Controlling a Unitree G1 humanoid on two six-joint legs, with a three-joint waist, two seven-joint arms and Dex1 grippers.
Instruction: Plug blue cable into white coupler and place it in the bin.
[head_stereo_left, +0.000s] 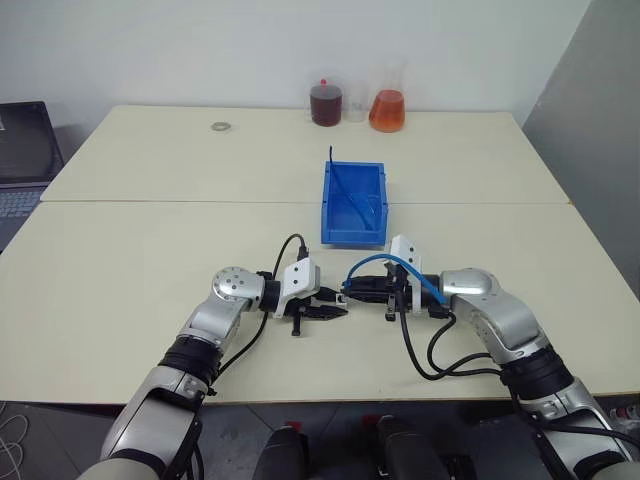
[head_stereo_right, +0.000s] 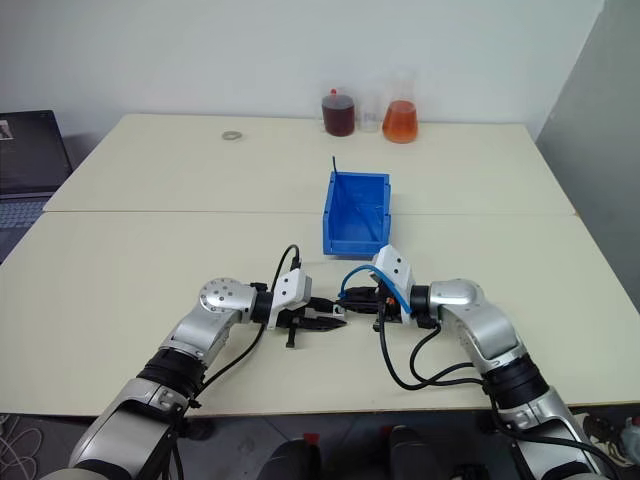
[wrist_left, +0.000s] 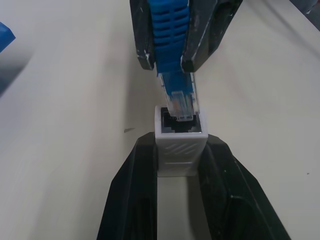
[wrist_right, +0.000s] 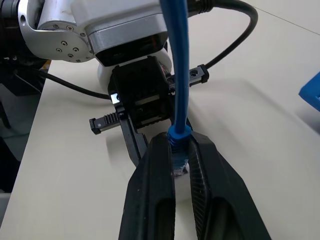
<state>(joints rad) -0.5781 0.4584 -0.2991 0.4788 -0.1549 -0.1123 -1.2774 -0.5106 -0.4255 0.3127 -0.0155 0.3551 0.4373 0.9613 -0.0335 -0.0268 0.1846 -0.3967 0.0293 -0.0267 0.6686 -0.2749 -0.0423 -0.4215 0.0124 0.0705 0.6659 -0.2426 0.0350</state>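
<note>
The table (head_stereo_left: 120, 260) lies bare toward its side edges. The bin (head_stereo_left: 354, 205) sits mid-table. Near the front edge, the left gripper (wrist_left: 180, 167) clamps the white coupler (wrist_left: 180, 142); the right gripper (wrist_left: 172, 62) pinches the blue cable (wrist_left: 172, 30), plug tip at the socket mouth. No readable writing.

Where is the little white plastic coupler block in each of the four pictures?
Left eye view: white plastic coupler block, a speck between the two grippers, nearer than the blue plastic bin.
Right eye view: too small to make out between the grippers.
Left wrist view: centre, clamped, below the clear plug.
Right wrist view: hidden behind the fingers.
Shared landmark: light-blue network cable.
</note>
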